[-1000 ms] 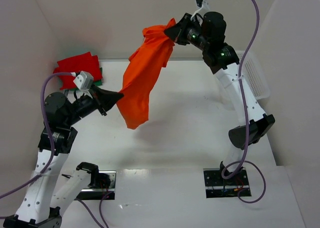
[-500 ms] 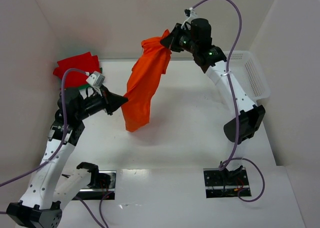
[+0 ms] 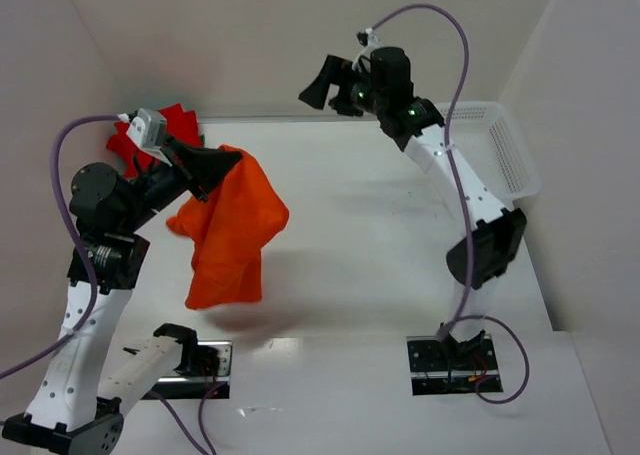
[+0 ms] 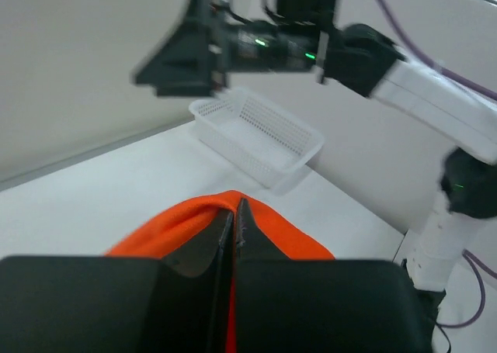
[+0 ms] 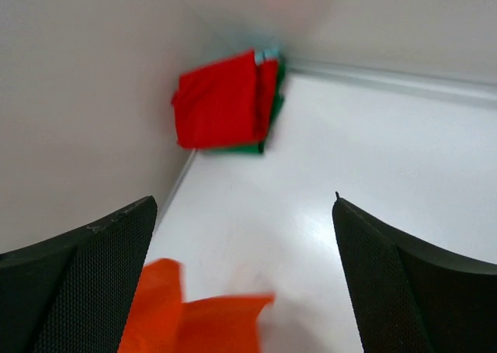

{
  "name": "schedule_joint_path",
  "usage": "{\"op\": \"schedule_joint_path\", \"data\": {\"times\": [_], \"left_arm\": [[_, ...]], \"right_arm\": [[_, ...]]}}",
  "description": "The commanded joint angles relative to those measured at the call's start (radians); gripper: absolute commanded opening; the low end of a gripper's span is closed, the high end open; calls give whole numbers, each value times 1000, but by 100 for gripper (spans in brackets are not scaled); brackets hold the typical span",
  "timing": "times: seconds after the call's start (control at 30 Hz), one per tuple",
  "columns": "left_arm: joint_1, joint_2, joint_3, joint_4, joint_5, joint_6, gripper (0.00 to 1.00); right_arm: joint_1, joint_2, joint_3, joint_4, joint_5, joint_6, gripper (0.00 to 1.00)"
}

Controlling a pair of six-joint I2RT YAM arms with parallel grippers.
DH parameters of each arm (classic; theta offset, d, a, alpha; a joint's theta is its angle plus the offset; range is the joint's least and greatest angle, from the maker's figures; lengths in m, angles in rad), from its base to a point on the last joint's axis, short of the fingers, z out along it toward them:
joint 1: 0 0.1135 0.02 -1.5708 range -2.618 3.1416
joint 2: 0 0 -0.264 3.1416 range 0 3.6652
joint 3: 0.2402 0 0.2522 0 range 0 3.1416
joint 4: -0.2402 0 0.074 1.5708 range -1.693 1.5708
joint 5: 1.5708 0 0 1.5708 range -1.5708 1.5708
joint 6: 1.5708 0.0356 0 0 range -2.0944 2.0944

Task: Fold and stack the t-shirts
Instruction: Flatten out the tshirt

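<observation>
Standing at the far right of the table [image 3: 390, 245], the white perforated basket [image 3: 508, 153] is seen beside the right arm; from the left wrist view only its own perforated floor and walls can be made out.

The left gripper [image 3: 228, 165] is seen clamped tight on the orange t-shirt [image 3: 235, 230]. In the left wrist view its two fingers are pressed together, with a fold of the orange cloth pinched between them at the tips. The gripper is held up above the left side of the table, and the shirt is draped from it in a loose, crumpled bunch that hangs down toward the near left part of the table. Whether its lowest edge touches the surface cannot be told.

The right gripper [image 3: 320, 83] is held high over the far middle of the table, with its jaws spread wide and nothing between them. It is well apart from the orange shirt, which is seen in the right wrist view low down and blurred, beyond the open fingers [image 5: 85, 283].

A folded red t-shirt [image 5: 221, 105] is laid in the far left corner, on top of a dark green t-shirt [image 5: 273, 97] of which only the edges are shown. This stack is left untouched by either gripper, just behind the left arm.
</observation>
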Motion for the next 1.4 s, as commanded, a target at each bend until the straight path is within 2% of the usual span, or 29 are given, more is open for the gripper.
{"op": "schedule_joint_path", "data": {"times": [0.0, 0.07, 0.1, 0.23, 0.33, 0.53, 0.67, 0.97, 1.07, 1.1, 1.13, 1.17, 1.3, 1.33, 1.37], "left_arm": [[-3, 71, 13, 110, -75, -94, 0], [-3, 93, 13, 119, -75, -95, 0], [-3, 105, 13, 119, -66, -95, 0], [-3, 115, -2, 140, -57, -104, 0], [-3, 115, -22, 171, -35, -125, 0], [-3, 133, -68, 229, -15, -174, 0], [-3, 142, -88, 263, -29, -197, 0], [-3, 151, -88, 274, -52, -216, 0], [-3, 151, -88, 274, -52, -225, 0], [-3, 151, -88, 274, -43, -225, 0], [-3, 151, -88, 283, -43, -225, 0], [-3, 151, -97, 283, -43, -225, 0], [-3, 151, -97, 283, -43, -225, 0], [-3, 151, -97, 271, -63, -225, 0], [-3, 151, -108, 271, -63, -216, 0]], "right_arm": [[2, -273, -350, 146, -37, 94, 99], [2, -375, -527, 168, -106, 159, 99], [2, -408, -528, 168, -106, 177, 99], [2, -592, -728, 228, -135, 287, 99], [2, -636, -810, 304, -210, 352, 99], [97, -585, -841, 426, -192, 372, 99], [181, -530, -816, 438, -114, 314, 99], [221, -487, -807, 495, -107, 320, 99], [230, -478, -807, 504, -107, 320, 80], [230, -478, -807, 504, -107, 331, 65], [230, -478, -807, 504, -107, 331, 58], [230, -478, -807, 515, -118, 341, 43], [230, -469, -787, 500, -120, 342, 5], [230, -469, -760, 465, -111, 332, 0], [230, -469, -723, 438, -77, 320, 0]]}}
